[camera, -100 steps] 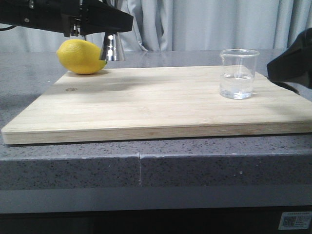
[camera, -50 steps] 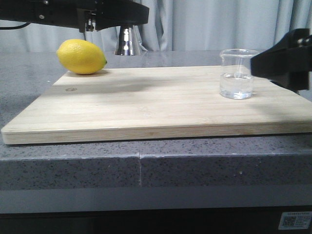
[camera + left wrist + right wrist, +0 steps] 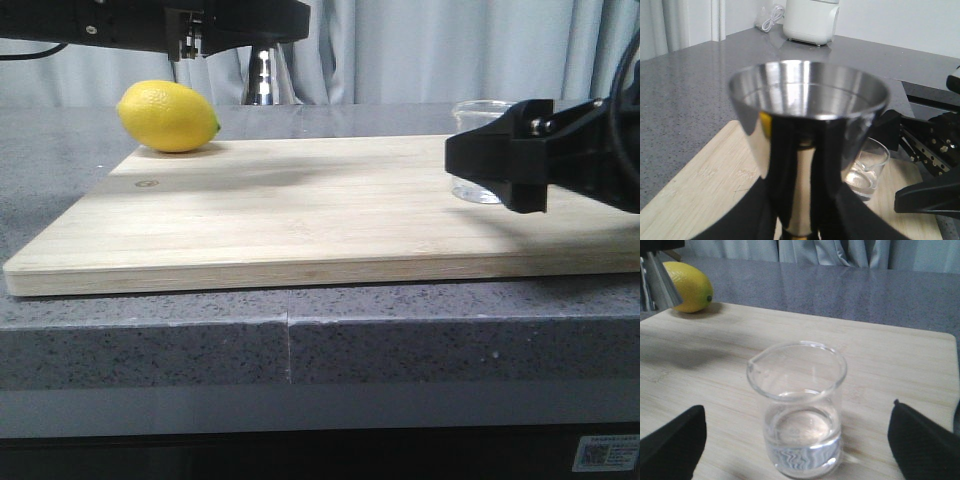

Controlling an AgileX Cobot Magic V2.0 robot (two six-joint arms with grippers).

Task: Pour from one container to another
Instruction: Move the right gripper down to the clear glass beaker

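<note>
Front view: The left hand [image 3: 262, 40] occupies the upper left of the frame and grips the steel jigger [image 3: 264, 78], which hangs upright, clear of the surfaces below. A lemon [image 3: 167, 116] lies at the left rear corner of the wooden board [image 3: 300, 215], left of the jigger. The board rests on the grey speckled bench [image 3: 300, 340]. At right centre, the right hand [image 3: 497, 160] reaches in from the frame edge and covers most of the glass beaker [image 3: 478, 112]; only the rim and part of the base show.

Left wrist view: The jigger [image 3: 807, 130] fills the frame centre, its open upper cone facing the camera, its waist clamped between the dark fingers [image 3: 755, 215] at the bottom edge. The beaker [image 3: 867, 170] stands on the board at lower right, holding clear liquid. Black right-arm parts lie at the right edge.

Right wrist view: The beaker [image 3: 799, 407] stands upright at frame centre on the board [image 3: 715, 355], about half full of clear liquid. The two dark fingertips [image 3: 672, 440] sit spread at the lower corners, one either side of the glass, not touching it. The lemon [image 3: 689, 286] appears at upper left.
</note>
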